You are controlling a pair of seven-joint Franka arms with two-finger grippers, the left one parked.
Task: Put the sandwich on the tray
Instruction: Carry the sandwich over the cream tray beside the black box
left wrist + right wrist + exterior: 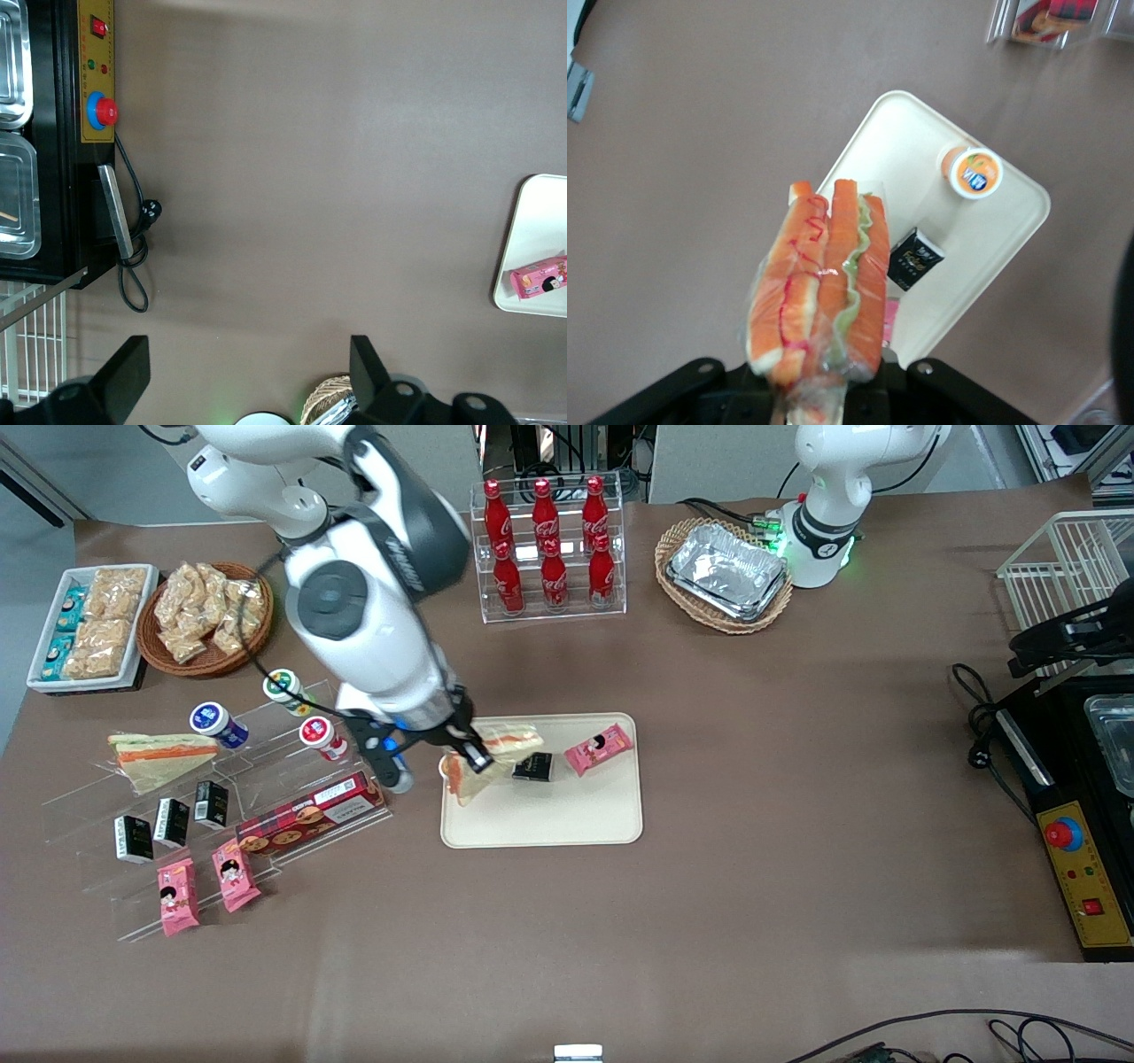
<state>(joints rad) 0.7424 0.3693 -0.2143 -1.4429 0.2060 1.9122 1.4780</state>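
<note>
The right arm's hand (468,760) is hovering over the corner of the large cream-beige rectangular plastic tray (567,825) nearest the working arm's end of the brown surface (753,779). It is gripping the long clear-wrapped sandwich (822,283) with orange and green filling, lifted above the tray and not resting on it. A small black packet (532,767) and a pink snack packet (599,749) are lying on the tray, and a small orange-lidded cup (972,172) is standing there too.
</note>
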